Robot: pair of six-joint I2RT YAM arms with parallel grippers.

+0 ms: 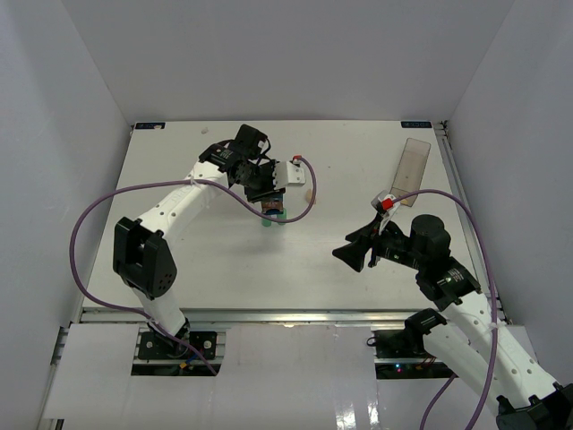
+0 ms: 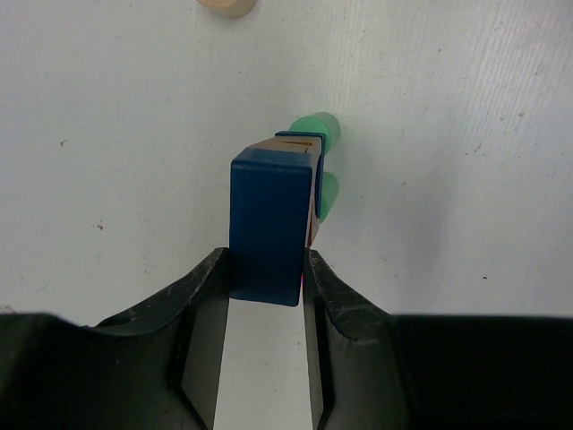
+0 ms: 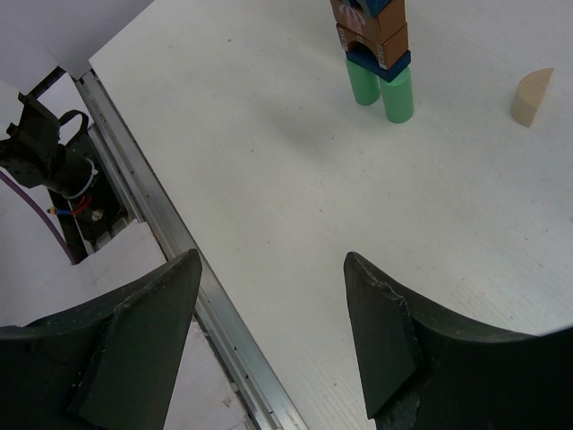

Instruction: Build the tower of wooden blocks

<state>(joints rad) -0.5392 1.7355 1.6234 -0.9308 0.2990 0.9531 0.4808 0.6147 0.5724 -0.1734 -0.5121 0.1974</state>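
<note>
Mid-table: the wood block tower [image 1: 273, 215] is the one tall obstacle. The left gripper [image 2: 266, 264] sits directly above it, clamped on the blue block [image 2: 269, 219], so the way in from above is blocked. The tan piece [image 3: 533, 97] lies near the tower's foot, apart from it. Bare table [image 1: 179, 152] runs from the tower to the empty, parted right gripper [image 3: 273, 305]. At the far right, a clear box [image 1: 414, 161] lies near the side wall [image 1: 519, 90].

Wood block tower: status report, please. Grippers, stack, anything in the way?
Left gripper shut on blue block at tower top; seating unclear. Right gripper open, empty, standing clear. Tan piece loose beside tower, nothing blocking.
</note>
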